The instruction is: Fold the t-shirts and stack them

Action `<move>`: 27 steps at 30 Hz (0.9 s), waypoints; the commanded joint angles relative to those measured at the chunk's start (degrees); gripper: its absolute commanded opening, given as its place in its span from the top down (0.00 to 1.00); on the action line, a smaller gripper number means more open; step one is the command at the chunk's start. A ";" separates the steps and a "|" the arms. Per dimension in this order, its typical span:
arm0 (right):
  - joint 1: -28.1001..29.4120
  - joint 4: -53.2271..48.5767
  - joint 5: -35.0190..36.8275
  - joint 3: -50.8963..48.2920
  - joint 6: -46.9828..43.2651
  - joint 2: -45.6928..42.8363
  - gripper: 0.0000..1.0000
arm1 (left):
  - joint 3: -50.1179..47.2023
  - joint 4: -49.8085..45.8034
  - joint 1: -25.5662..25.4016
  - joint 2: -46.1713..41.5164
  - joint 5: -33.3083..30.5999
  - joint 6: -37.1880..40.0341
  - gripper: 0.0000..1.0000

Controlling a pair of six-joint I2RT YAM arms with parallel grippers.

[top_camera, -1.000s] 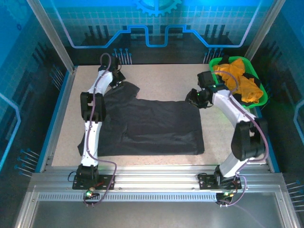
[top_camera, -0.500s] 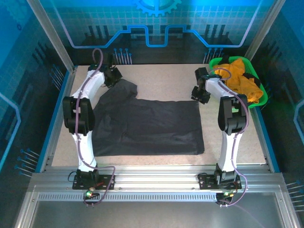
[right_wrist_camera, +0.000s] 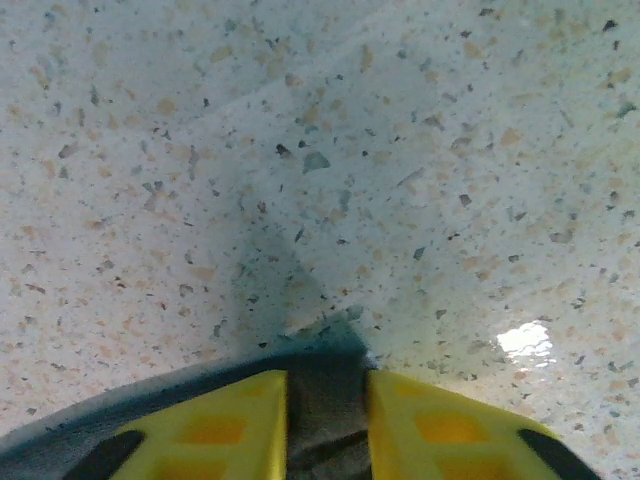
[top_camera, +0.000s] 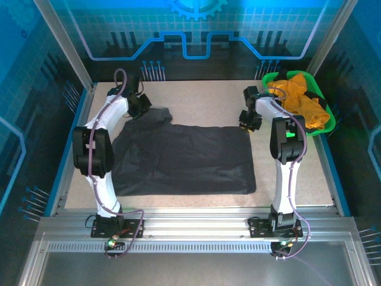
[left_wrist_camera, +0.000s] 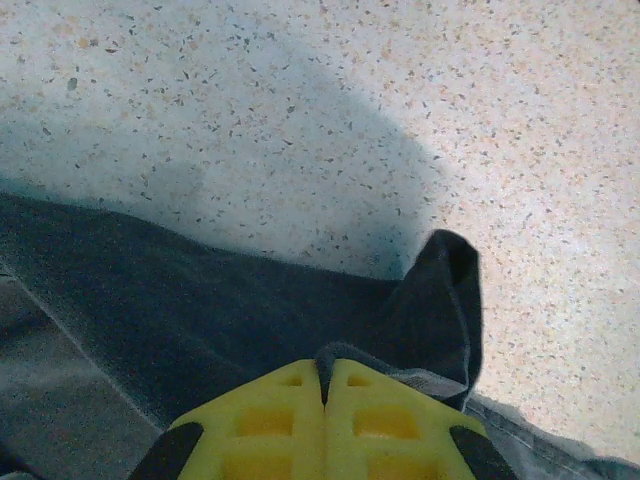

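The charcoal t-shirt is lying spread out on the speckled table, covering most of the middle, with its near edge running roughly parallel to the arms' bases and a sleeve-like flap reaching toward the far left. The left gripper is sitting at that far-left flap, and in the left wrist view its yellow fingers are pressing tight together with no gap showing, pinching a raised fold of the dark cloth that is bunching up just ahead of the left gripper. The rest of the charcoal t-shirt is draping away from that fold toward the near side, lying on the table. The right gripper is standing at the shirt's far-right corner, with its arm stretching nearly straight away from its base. In the right wrist view the right gripper is closing on a narrow strip of the charcoal t-shirt between its two yellow fingers, which are standing slightly apart with the cloth filling the gap, while bare table is lying beyond them. The orange-yellow t-shirt is lying crumpled in the green basket at the table's far-right corner, just beside the right arm and apart from the dark shirt.
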 commanded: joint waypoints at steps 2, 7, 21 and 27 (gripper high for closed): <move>-0.68 -1.11 -1.01 0.31 -1.70 0.67 0.86 | -3.10 -1.56 -0.25 -5.64 0.32 0.27 1.00; -0.09 4.76 -1.06 -4.68 -5.25 -5.76 1.00 | -6.92 -4.71 -0.16 -11.64 -3.24 0.53 1.00; 3.56 11.43 0.73 -24.71 -7.75 -26.29 1.00 | -23.14 -15.76 0.01 -37.60 -16.44 -2.49 1.00; 3.55 10.90 3.58 -32.31 -6.98 -33.12 1.00 | -31.70 -21.82 0.28 -50.20 -19.93 -5.46 1.00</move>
